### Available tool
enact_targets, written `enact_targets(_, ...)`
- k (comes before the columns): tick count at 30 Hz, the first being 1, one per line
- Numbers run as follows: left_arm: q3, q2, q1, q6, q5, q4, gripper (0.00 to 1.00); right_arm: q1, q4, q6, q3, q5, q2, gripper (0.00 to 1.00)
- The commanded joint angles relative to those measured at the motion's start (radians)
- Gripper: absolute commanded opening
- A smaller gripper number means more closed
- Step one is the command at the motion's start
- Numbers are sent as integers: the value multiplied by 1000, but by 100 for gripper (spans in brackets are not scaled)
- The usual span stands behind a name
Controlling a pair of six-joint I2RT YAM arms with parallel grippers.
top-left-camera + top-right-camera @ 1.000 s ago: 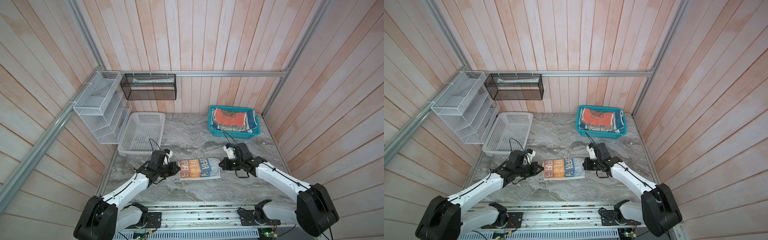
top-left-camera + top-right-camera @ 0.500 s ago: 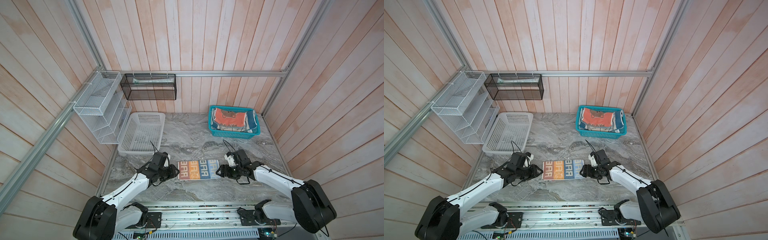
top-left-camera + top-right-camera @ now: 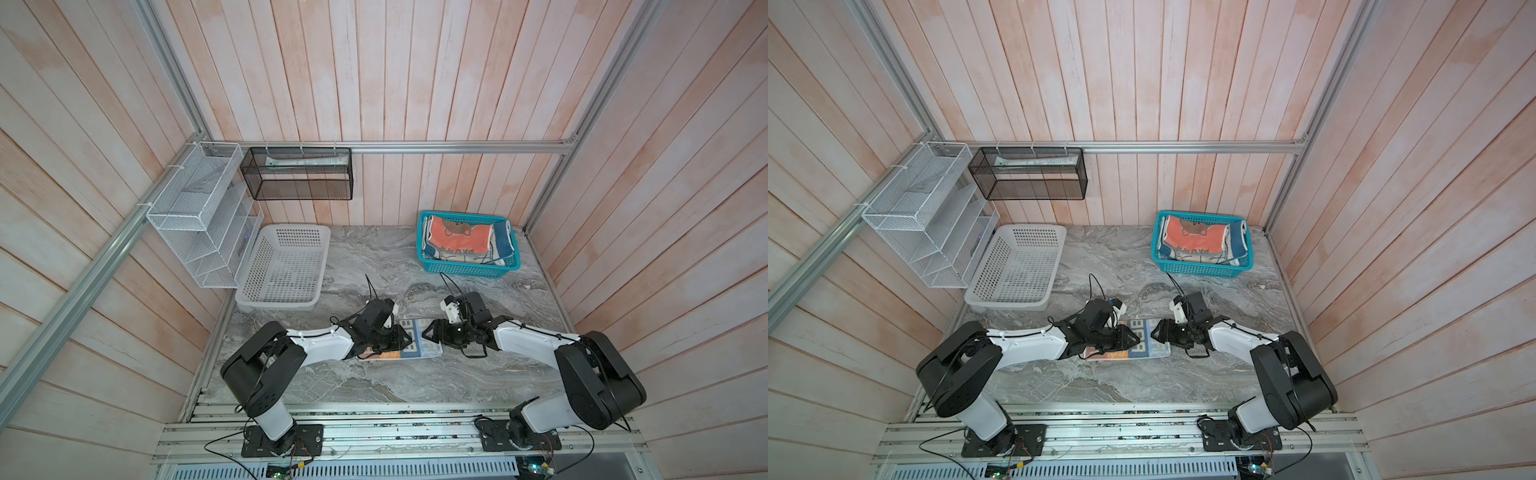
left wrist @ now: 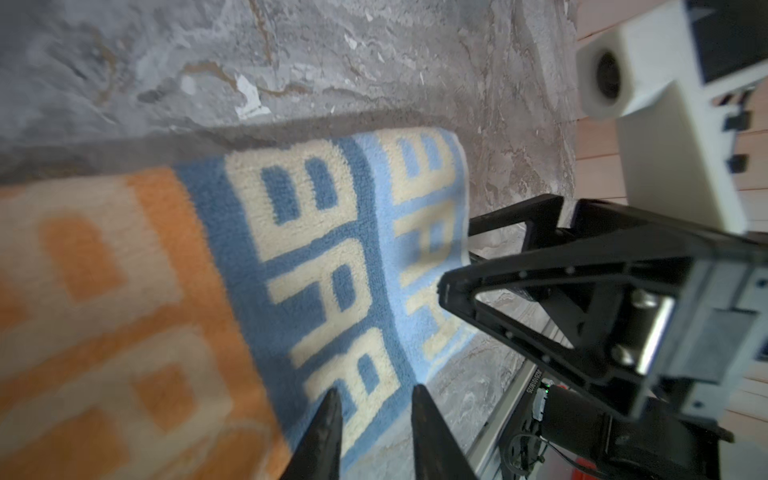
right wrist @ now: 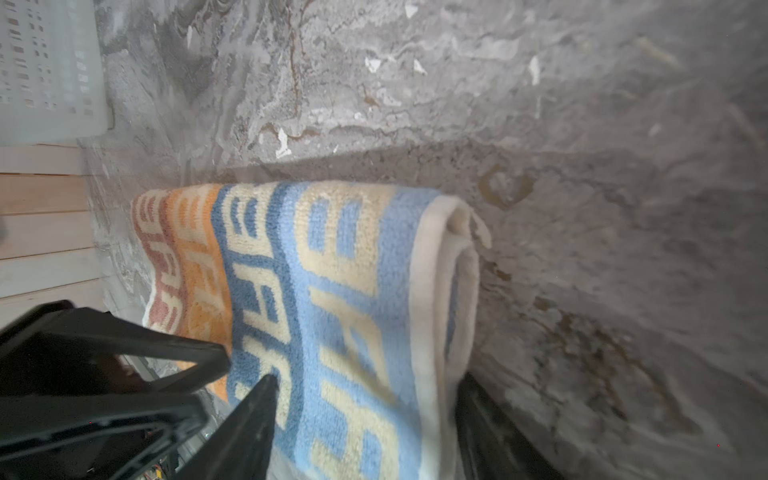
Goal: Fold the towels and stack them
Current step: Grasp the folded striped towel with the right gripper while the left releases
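Note:
The blue, orange and cream block-lettered towel [image 3: 420, 348] [image 3: 1145, 345] lies folded into a strip on the marble table, between my two grippers. My left gripper [image 3: 404, 338] [image 4: 376, 398] hovers over the strip's middle, jaws a little apart with nothing between them. My right gripper [image 3: 428, 332] [image 5: 365, 386] is open wide, and the towel's rolled cream end [image 5: 453, 291] lies between its fingers. More towels fill the teal basket [image 3: 467, 269], a coral-orange one [image 3: 457, 237] on top.
A white plastic basket [image 3: 275, 301] sits at the back left of the table. A white wire rack [image 3: 199, 216] and a black mesh basket [image 3: 299, 174] hang on the walls. Bare marble lies in front of the towel.
Both grippers, shut on the towel's ends a second ago, have laid it flat and opened. The left gripper has moved right over the towel; the right has edged left.

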Motion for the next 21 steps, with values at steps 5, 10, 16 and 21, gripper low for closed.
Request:
enact_targets(5,-34,110,-1,-98,42,165,31,28,3,18,-8,-19,119,51)
enact_targets(10,-52,74,3,-91,28,154,31,48,-17,7,50,-14,144,20)
enact_targets(16,-75,13,55,-72,48,133,31,62,-125,-10,168,112,112,0)
enact_targets(21,-98,-87,134,-17,28,75,34,62,-188,-38,336,166,131,0)
